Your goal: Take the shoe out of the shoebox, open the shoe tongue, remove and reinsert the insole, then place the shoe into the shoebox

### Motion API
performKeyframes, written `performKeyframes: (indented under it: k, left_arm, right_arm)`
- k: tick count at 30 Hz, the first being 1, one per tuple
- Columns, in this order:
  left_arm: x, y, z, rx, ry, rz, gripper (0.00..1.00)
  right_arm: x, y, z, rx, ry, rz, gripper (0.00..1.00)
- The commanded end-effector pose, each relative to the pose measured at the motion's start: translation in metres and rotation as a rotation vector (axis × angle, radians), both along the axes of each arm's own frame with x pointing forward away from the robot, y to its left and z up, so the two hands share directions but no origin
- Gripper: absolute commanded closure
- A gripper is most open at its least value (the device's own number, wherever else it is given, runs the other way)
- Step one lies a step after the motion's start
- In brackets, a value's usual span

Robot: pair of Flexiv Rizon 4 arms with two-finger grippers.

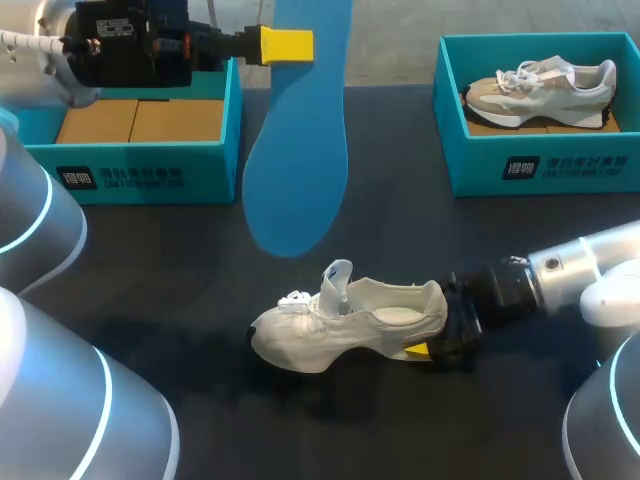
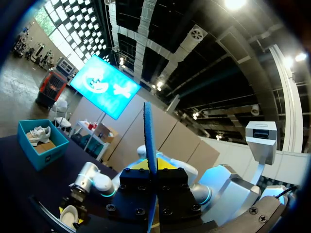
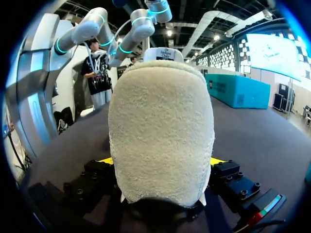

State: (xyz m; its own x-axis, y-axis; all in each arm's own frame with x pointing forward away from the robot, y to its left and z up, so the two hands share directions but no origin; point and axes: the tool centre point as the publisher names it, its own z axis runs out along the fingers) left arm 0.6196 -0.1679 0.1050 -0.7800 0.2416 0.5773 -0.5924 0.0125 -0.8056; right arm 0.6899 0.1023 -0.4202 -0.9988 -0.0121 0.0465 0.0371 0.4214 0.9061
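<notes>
The white shoe (image 1: 345, 325) stands on its sole on the dark table (image 1: 150, 260), toe toward the robot's left and heel toward its right. Its tongue (image 1: 338, 278) is pulled up and stands upright over the laces. The right gripper (image 1: 437, 345) is at the shoe's heel, its 2 fingers pressed against the heel from both sides, so it is pinching the shoe; in the right wrist view the fuzzy heel fills the space between the yellow tips.

Beyond the shoe, on the side away from the robot, the blue insole (image 1: 295, 160) hangs in the air, its rounded lower end near the shoe's tongue but apart from it. The left gripper (image 1: 285, 45) is pressed together on the insole's upper part.

2 teal boxes sit farther beyond the shoe: the open shoebox (image 1: 140, 150) off past its toe side, showing a cardboard floor, and the other box (image 1: 540, 165) past its heel side, holding 1 beige sneaker (image 1: 545, 88)
</notes>
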Motion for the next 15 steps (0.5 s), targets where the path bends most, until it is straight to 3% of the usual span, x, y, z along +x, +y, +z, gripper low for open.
performKeyframes:
  k: [1, 7, 15]
  left_arm:
    - [0.002, -0.002, 0.0, 0.0, 0.0, -0.002, 1.0]
    - [0.002, -0.002, 0.0, 0.0, 0.0, -0.002, 1.0]
    - [0.002, -0.002, 0.0, 0.0, 0.0, -0.002, 1.0]
  right_arm:
    - [-0.007, -0.007, 0.012, -0.086, -0.001, -0.018, 0.0]
    - [-0.007, -0.017, 0.026, -0.167, -0.008, -0.033, 0.0]
    - [-0.014, -0.021, 0.048, -0.37, 0.016, -0.011, 0.0]
